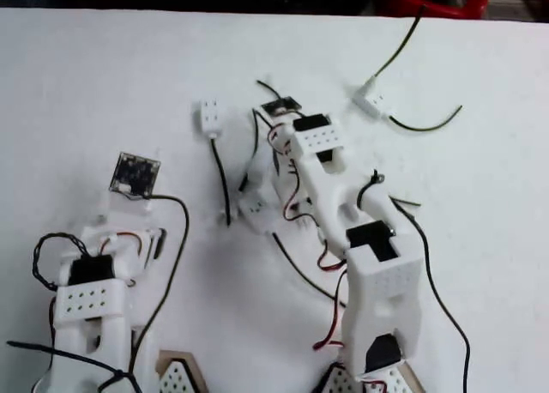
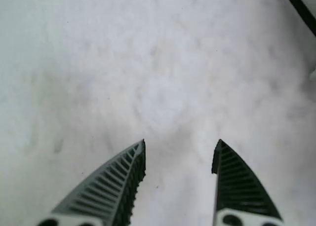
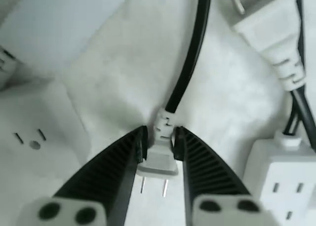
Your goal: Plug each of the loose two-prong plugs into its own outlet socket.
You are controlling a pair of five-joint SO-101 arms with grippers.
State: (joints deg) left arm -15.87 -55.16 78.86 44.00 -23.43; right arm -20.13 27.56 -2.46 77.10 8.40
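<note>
White table (image 1: 86, 75): plug (image 3: 158, 159) clamped inside right pincer (image 3: 160, 132).

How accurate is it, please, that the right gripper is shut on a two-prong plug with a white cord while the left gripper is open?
Only the colour is wrong: the right wrist view shows the right gripper shut on a two-prong plug whose cord is black, not white. The left gripper is indeed open.

White two-prong plug (image 3: 159, 159) held in jaws, beside outlet socket (image 3: 279, 179).
</note>
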